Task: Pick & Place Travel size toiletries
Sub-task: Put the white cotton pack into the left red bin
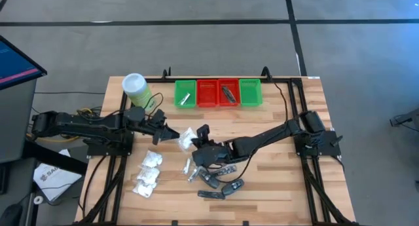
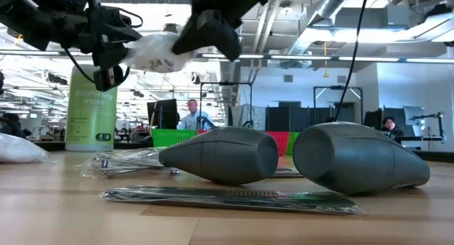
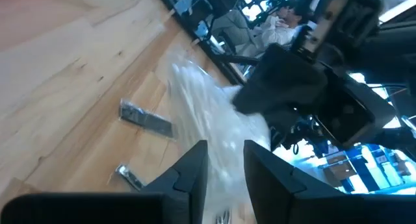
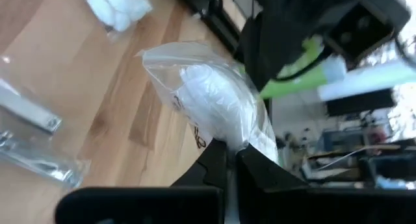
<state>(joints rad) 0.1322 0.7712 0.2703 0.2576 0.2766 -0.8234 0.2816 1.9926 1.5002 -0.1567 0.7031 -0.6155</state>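
Packet (image 4: 214,97) of white puffy stuff in clear crinkly plastic hangs in the air above the middle of the tabletop (image 1: 275,180), between the two arms. The right hand (image 4: 231,152) has its fingers pinched tight on one edge of the packet. The left hand (image 3: 224,169) is at the packet's other side with its fingers apart, the plastic lying in the gap between them; whether they touch it is hard to say. More white packets (image 1: 148,173) lie in a loose group on the wood below the left arm. Slim dark pieces (image 1: 222,180) and a couple of silver sachets (image 1: 190,168) are scattered under the right arm. Along the far edge sit green and red trays (image 1: 218,93), some with an item inside, and a tall light-green canister (image 1: 136,90) stands near the left arm.
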